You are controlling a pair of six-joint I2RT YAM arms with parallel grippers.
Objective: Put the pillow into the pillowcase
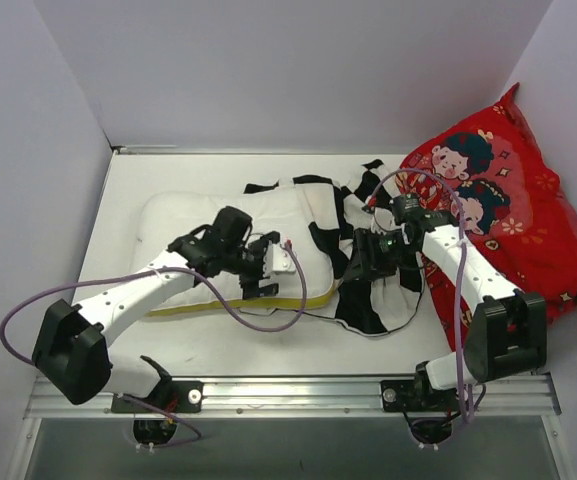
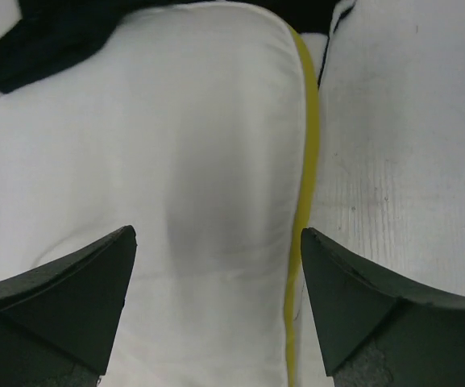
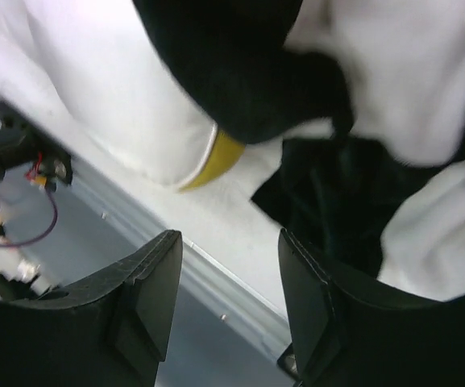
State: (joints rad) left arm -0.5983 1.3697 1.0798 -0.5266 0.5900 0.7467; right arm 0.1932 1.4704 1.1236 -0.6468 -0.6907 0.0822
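Currently both jaws released, empty. Pillow [image 2: 200,161] lies between left jaws, yellow band [image 2: 303,161] beside one jaw; pillowcase [image 3: 232,64] ahead of right jaws. Advise: grip case hem only, not pillow.

red cartoon-printed cushion [image 1: 513,210] at the far right corner of the white table [image 1: 188,170]

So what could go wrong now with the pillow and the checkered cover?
Both end effectors look open, the left end effector over the pillow and the right end effector over the pillowcase, so nothing holds either. Only one end of the pillow seems tucked in, so it might slide back out. The pillowcase is bunched up, so its opening may be hard to grab.
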